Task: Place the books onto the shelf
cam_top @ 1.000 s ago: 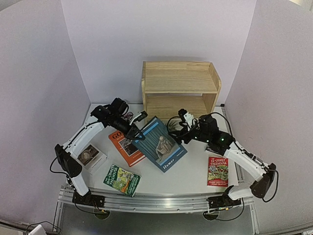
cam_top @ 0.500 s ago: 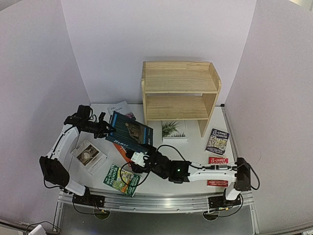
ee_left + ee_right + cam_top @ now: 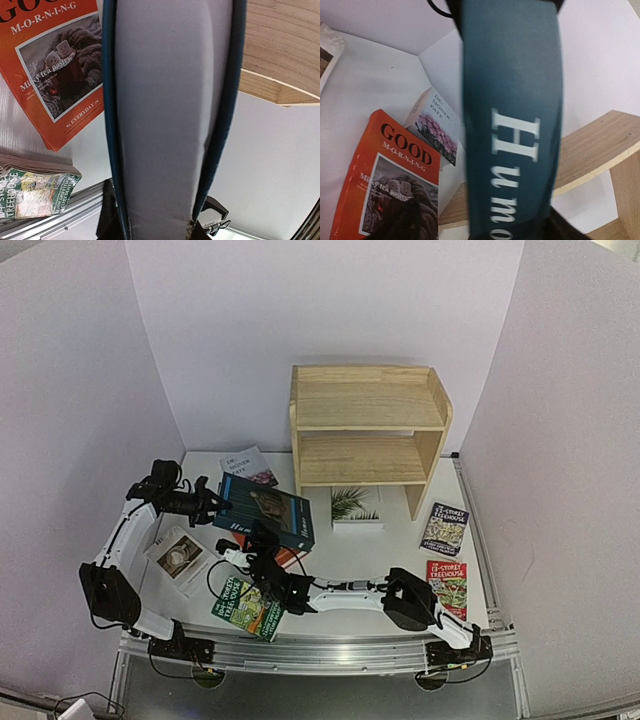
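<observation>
My left gripper is shut on the dark blue "Humor" book and holds it on edge above the table, left of the shelf. The book's page edge fills the left wrist view between the fingers. My right arm lies low across the front. Its gripper is open around the book's spine, with a gap at the left finger. The orange "GOOD" book lies flat under the blue one. The pink-flowers book and palm-leaf book lie on the table.
The "Afternoon tea" book lies at the left. Treehouse paperbacks lie at the front left and at the right. The shelf's two tiers hold nothing. White walls close in three sides.
The blue book went from being held tilted mid-table to being held on edge at the left. My right arm swept from near the shelf across the front to the book's spine, and its jaws narrowed.
</observation>
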### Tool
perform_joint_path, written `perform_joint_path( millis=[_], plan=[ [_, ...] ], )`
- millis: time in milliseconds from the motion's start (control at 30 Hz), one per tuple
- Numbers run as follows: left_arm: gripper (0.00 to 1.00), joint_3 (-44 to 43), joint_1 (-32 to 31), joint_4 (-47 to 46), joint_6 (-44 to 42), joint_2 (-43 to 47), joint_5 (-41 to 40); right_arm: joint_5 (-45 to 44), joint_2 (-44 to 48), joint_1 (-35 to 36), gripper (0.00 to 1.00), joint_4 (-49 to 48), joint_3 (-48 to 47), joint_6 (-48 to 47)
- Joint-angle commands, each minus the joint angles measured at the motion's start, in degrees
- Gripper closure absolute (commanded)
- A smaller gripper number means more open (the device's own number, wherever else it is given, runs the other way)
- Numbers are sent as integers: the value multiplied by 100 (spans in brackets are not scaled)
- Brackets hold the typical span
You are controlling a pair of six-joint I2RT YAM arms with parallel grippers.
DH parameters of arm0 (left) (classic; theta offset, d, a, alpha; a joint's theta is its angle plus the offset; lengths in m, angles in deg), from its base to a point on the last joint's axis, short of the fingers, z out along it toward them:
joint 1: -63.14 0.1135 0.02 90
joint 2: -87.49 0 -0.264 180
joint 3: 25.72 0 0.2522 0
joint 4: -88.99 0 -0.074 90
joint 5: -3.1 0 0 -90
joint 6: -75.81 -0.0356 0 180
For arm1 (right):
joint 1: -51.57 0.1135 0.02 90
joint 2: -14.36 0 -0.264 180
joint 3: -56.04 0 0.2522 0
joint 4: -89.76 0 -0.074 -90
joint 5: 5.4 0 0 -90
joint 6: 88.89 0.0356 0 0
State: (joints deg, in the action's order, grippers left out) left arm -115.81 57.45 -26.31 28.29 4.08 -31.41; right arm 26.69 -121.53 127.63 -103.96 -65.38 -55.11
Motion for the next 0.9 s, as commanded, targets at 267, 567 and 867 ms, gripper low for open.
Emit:
perform_joint_path(
  millis=[267, 567, 867],
  plan=[
    [75, -61, -2, -315, -19, 164, 505, -745, -66, -186, 68, -1098, -371, -673],
    [12, -830, 24, 31, -1216, 119, 663, -391, 892, -178, 98, -731, 316, 170],
    [0, -2204, 1347, -740, -2396, 743, -833, 2419, 2357, -284, 98, 3238, 157, 3526]
  ],
)
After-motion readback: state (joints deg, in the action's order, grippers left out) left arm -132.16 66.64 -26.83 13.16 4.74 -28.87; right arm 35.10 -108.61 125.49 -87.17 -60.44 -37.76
